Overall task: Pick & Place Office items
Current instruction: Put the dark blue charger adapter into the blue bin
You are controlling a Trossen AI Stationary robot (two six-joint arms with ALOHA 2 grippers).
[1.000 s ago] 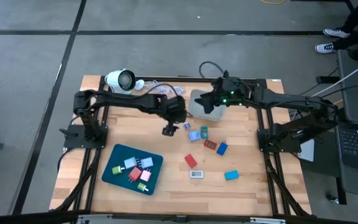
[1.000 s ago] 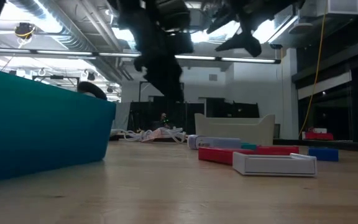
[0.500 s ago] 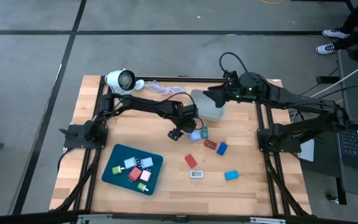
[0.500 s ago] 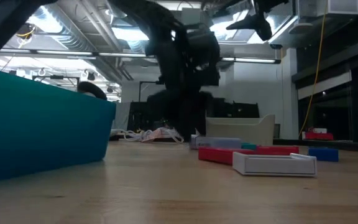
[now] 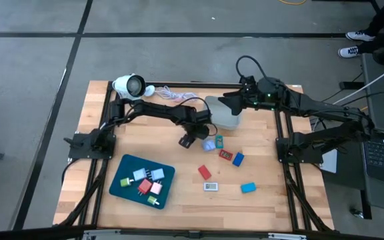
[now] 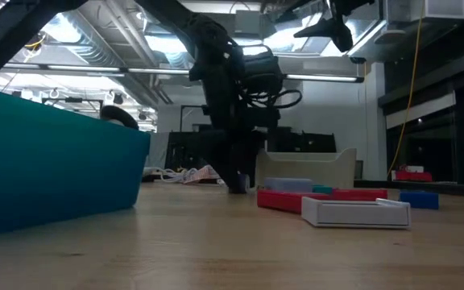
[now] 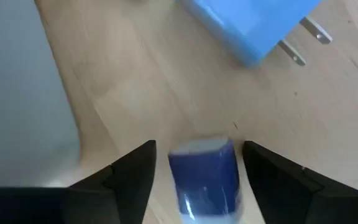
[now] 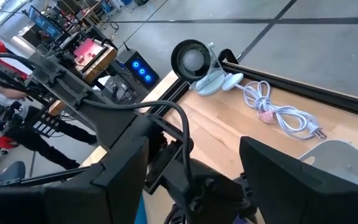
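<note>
While the right gripper [image 5: 227,100] is held parted and empty above the grey bin [image 5: 220,119], a small dark blue piece [image 7: 205,177] on the table is straddled, not yet clamped, by the left gripper [image 7: 197,171]; closing and lifting are judged next.

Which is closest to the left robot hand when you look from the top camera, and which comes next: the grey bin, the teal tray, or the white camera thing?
From the left gripper:
1. Grey bin, just beyond it, toward the table's back edge.
2. Teal tray, off toward the front left corner.
3. White camera, at the back left. It is farther off than the tray.
</note>
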